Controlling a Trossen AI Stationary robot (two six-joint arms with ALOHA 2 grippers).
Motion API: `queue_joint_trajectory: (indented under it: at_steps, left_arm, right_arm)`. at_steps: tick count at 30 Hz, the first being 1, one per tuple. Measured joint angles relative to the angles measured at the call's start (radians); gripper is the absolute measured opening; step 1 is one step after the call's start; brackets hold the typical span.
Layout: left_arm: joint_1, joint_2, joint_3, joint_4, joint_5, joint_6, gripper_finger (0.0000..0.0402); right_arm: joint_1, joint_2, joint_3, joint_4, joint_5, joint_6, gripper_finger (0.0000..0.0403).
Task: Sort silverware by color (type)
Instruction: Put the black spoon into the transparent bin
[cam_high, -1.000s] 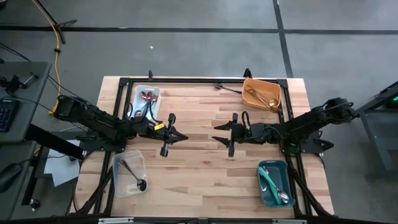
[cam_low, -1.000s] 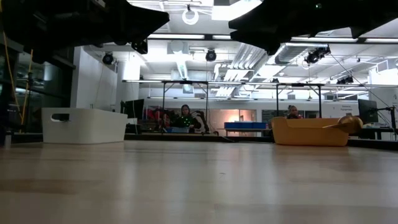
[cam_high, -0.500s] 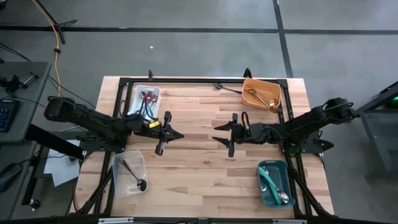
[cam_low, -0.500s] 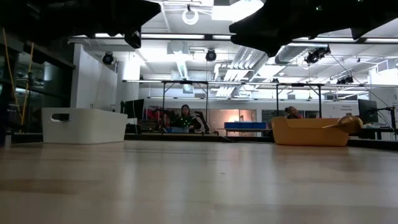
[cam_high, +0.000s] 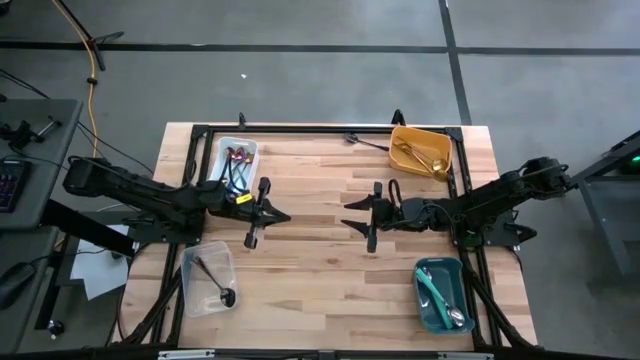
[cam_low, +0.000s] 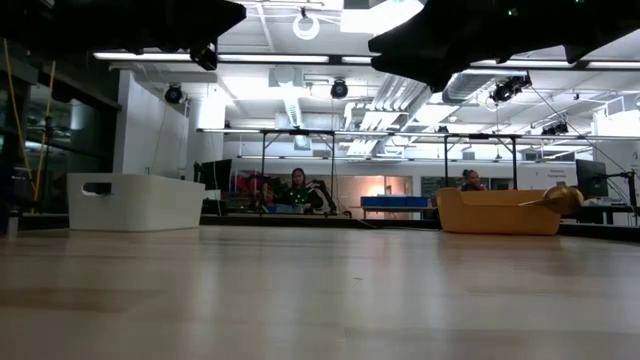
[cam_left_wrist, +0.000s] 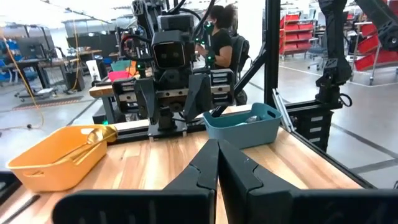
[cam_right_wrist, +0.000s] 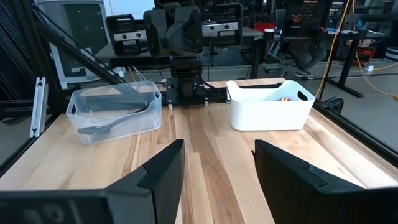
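Most of the silverware lies sorted in four bins. Rainbow and dark pieces are in the white bin (cam_high: 236, 160), gold spoons in the orange bin (cam_high: 420, 152), a black spoon in the clear bin (cam_high: 207, 278), and teal-handled pieces in the teal bin (cam_high: 442, 295). My left gripper (cam_high: 285, 216) hovers shut over the table left of centre; its fingers meet in the left wrist view (cam_left_wrist: 217, 144). My right gripper (cam_high: 346, 215) faces it from right of centre, part open. Neither holds anything.
A black frame rail (cam_high: 300, 129) runs along the table's far edge and down both sides. A slim dark thing (cam_high: 368, 144) lies just left of the orange bin. Bare wood (cam_high: 320, 270) lies between the grippers and toward the near edge. People sit in the room beyond (cam_low: 296, 190).
My left gripper has drawn back a little toward the table's left edge, staying shut. My right arm has kept still. The bins and silverware have not moved.
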Motion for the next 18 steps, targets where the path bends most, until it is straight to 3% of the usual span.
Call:
queue_joint_trajectory:
  at_steps: [18]
  left_arm:
    - [0.000, 0.000, 0.000, 0.006, 0.000, 0.006, 0.0000]
  right_arm:
    - [0.000, 0.000, 0.000, 0.002, 0.003, 0.000, 0.0189]
